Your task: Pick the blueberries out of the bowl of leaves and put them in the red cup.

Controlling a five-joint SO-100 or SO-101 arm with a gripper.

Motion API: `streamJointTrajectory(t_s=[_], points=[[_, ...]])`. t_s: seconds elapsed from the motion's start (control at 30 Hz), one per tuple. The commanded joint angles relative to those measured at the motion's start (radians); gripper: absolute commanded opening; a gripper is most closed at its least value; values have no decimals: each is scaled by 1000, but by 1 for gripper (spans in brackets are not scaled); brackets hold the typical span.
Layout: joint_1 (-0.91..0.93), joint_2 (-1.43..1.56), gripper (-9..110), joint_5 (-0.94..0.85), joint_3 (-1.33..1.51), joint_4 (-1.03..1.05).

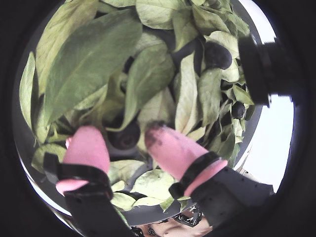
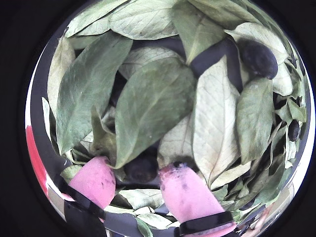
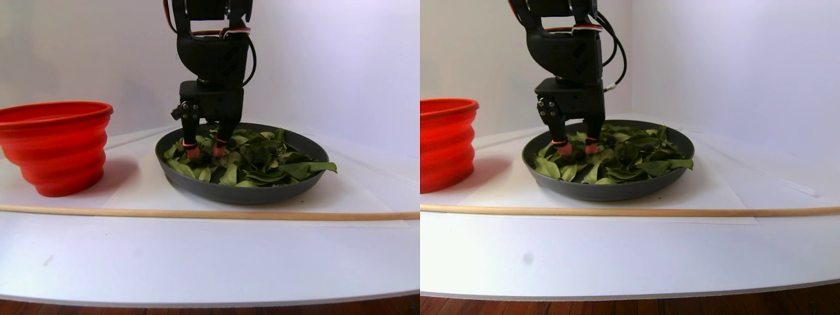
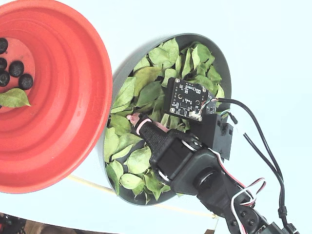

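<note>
A blueberry (image 2: 142,168) lies among the leaves (image 2: 153,103) at 6 o'clock in both wrist views, between the pink fingertips (image 2: 185,192) of the hand (image 2: 132,178), which is spread around it with no clear pinch. More berries sit at 1 and 3 o'clock. In the fixed view the bowl (image 4: 225,68) stands close to the red cup (image 4: 73,97), which holds berries (image 4: 14,68) and one leaf, on the white worktop (image 4: 273,58).

A white tabletop (image 3: 210,262) is lying under even light, backed by a plain white wall (image 3: 341,59); wooden flooring (image 3: 197,307) is showing below.
</note>
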Motion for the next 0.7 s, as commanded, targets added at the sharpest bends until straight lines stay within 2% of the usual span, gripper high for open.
streamJointTrajectory(t_s=[0.0, 0.67], points=[[14, 12, 17, -8, -35, -15], [23, -32, 12, -9, -3, -66]])
